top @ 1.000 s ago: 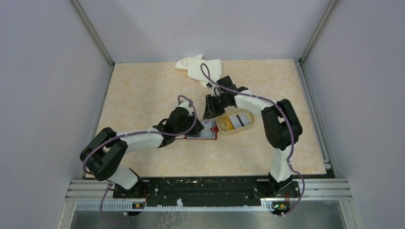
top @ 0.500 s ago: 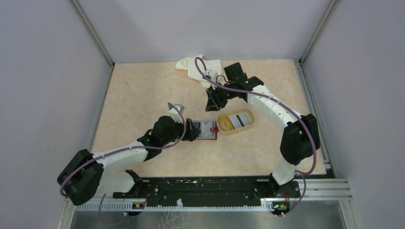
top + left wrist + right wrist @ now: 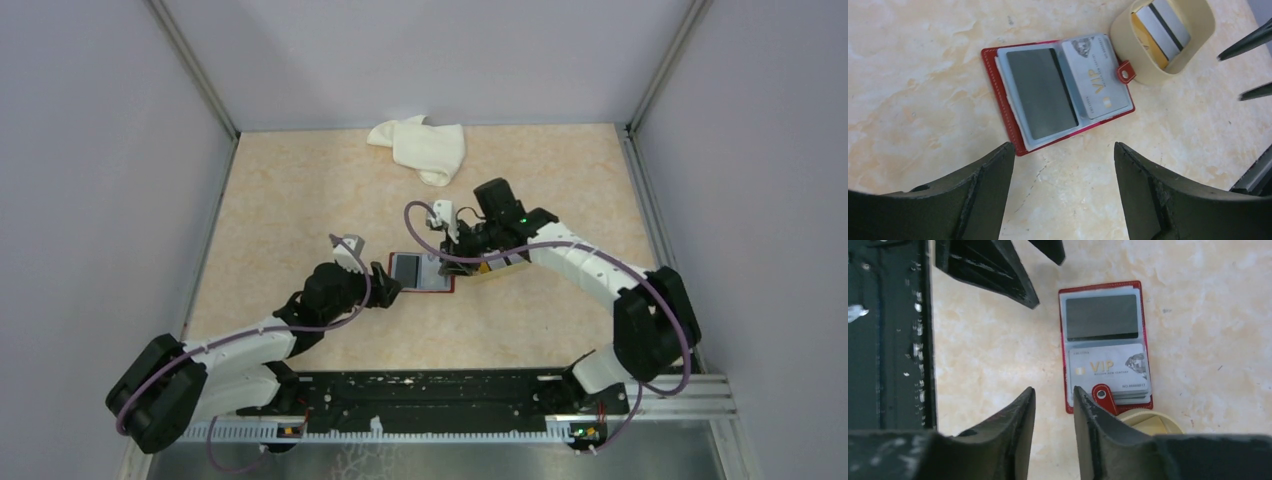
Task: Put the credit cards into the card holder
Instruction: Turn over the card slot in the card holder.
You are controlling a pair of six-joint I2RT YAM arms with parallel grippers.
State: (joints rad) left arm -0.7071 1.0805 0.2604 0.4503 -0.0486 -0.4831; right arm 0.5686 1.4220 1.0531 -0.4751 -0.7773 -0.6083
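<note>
On the table [image 3: 923,75], the card holder [image 3: 1058,92] lies open; left fingers [image 3: 983,200] spread, empty; right fingers [image 3: 1013,425] narrowly parted, empty.

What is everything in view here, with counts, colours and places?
card holder: one, dark red, lying open mid-table
dark card: one, dark grey, in the holder's clear sleeve, far side from the snap tab
VIP card: one, silver, in the sleeve beside the snap tab
tray: one, beige, right beside the holder's tab end
loose cards: at least two, one white with a black stripe, one yellow, inside the tray
cloth: one, white, crumpled at the far edge
table: one, beige marbled
left gripper: open, empty, near the holder
right gripper: open, empty, over the tray end
</note>
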